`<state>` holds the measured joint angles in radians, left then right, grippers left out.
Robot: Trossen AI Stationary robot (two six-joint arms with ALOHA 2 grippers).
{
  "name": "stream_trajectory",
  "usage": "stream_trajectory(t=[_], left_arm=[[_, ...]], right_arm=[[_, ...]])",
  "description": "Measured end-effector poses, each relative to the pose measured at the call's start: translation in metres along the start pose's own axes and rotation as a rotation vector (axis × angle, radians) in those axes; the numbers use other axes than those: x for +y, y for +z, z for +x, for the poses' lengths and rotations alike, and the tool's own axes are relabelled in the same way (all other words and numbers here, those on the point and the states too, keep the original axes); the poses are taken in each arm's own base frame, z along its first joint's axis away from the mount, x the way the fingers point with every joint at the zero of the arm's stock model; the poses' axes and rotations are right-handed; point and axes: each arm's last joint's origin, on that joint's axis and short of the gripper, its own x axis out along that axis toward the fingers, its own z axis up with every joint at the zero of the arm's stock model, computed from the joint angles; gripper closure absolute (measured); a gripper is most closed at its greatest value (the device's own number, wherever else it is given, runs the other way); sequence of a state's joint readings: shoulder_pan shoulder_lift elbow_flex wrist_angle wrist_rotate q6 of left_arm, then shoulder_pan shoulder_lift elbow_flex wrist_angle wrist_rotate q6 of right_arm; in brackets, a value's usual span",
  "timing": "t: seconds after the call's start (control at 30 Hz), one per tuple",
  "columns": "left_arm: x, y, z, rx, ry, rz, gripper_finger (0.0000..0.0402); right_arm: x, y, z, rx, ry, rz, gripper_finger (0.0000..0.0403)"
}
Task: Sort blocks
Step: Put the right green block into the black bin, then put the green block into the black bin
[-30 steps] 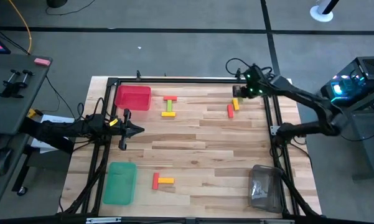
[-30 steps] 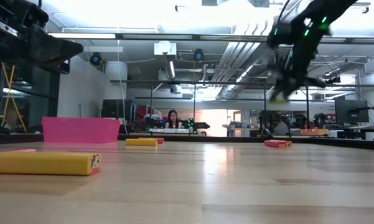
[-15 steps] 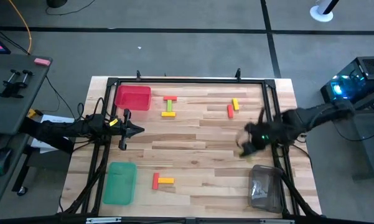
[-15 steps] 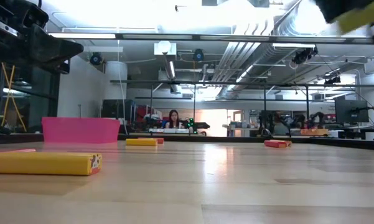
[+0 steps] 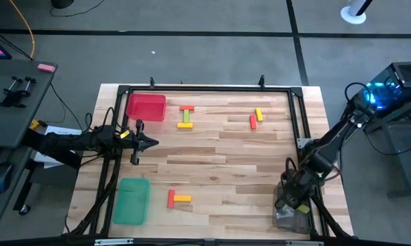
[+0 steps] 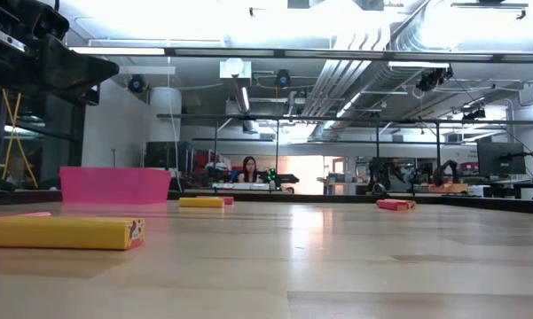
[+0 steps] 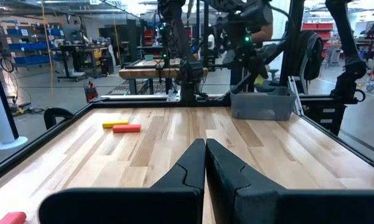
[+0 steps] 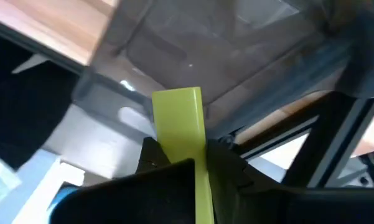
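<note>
On counter (image 5: 219,164), framed by dark rails, three trays at the corners: green tray (image 5: 131,201) near left, red tray (image 5: 146,107) far left, clear tray (image 5: 290,208) near right, presumably one bin per colour.

Over clear tray, right tool (image 5: 292,198) pinched shut on a light green block (image 8: 185,134), held upright between the fingers with most of its length sticking out; likely carried here for dropping in, so clear tray seems meant for green. Release not yet made.

At left edge between red and green trays, left tool (image 7: 205,163) parked raised, fingers pressed together on nothing, probably waiting clear of the work.

Loose blocks on the wood, well apart from any tray: red block (image 5: 186,108) lying across a green one (image 5: 186,117) over a yellow one near red tray; yellow and red pair (image 5: 255,117) at far right, just beside each other; red and yellow pair (image 5: 178,198) touching in a sideways T beside green tray. Most sorting judged undone.
</note>
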<state>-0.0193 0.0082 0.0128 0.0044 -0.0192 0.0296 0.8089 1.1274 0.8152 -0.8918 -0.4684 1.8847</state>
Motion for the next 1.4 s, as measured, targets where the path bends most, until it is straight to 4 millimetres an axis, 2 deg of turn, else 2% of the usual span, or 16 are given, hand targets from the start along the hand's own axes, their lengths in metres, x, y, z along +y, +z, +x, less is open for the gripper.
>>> stream_trajectory(t=[0.23, 0.33, 0.47, 0.57, 0.67, 0.77, 0.87, 0.93, 1.07, 1.17, 1.3, 1.4], left_arm=[[0.000, 0.000, 0.000, -0.001, 0.000, 0.000, 0.0401], [0.000, 0.000, 0.000, 0.000, 0.000, 0.000, 0.0401], [0.000, 0.000, 0.000, 0.000, 0.000, 0.000, 0.0401], [0.000, 0.000, 0.000, 0.000, -0.001, 0.000, 0.0401], [0.000, 0.000, 0.000, 0.000, 0.000, 0.000, 0.0401], [0.000, 0.000, 0.000, 0.000, 0.000, 0.000, 0.0401], [0.000, 0.000, 0.000, 0.000, 0.000, 0.000, 0.0401], [0.000, 0.000, 0.000, 0.000, 0.000, 0.000, 0.0401], [0.000, 0.000, 0.000, 0.000, 0.000, 0.000, 0.0401], [0.000, 0.000, 0.000, 0.000, 0.000, 0.000, 0.0401], [0.000, 0.000, 0.000, 0.000, 0.000, 0.000, 0.0401], [0.000, 0.000, 0.000, -0.001, 0.000, 0.000, 0.0401]], right_arm=[[0.004, 0.004, 0.002, 0.016, 0.029, -0.007, 0.0390], [0.008, 0.002, 0.002, 0.032, 0.068, -0.045, 0.0355], [0.011, 0.000, 0.002, 0.073, 0.096, -0.101, 0.0288], [0.015, -0.004, 0.000, 0.167, 0.119, -0.147, 0.0244], [0.028, -0.008, -0.012, 0.258, 0.276, -0.207, 0.0221], [0.054, 0.002, -0.036, 0.174, 0.600, -0.239, 0.0217], [0.069, 0.035, -0.062, -0.047, 0.838, -0.249, 0.0220], [0.070, 0.065, -0.075, -0.195, 0.871, -0.260, 0.0224], [0.065, 0.137, -0.092, -0.447, 0.814, -0.320, 0.0232], [0.070, 0.194, -0.106, -0.619, 0.745, -0.337, 0.0234], [0.089, 0.261, -0.136, -0.839, 0.659, -0.237, 0.0234], [0.109, 0.303, -0.156, -0.942, 0.575, -0.155, 0.0235]])
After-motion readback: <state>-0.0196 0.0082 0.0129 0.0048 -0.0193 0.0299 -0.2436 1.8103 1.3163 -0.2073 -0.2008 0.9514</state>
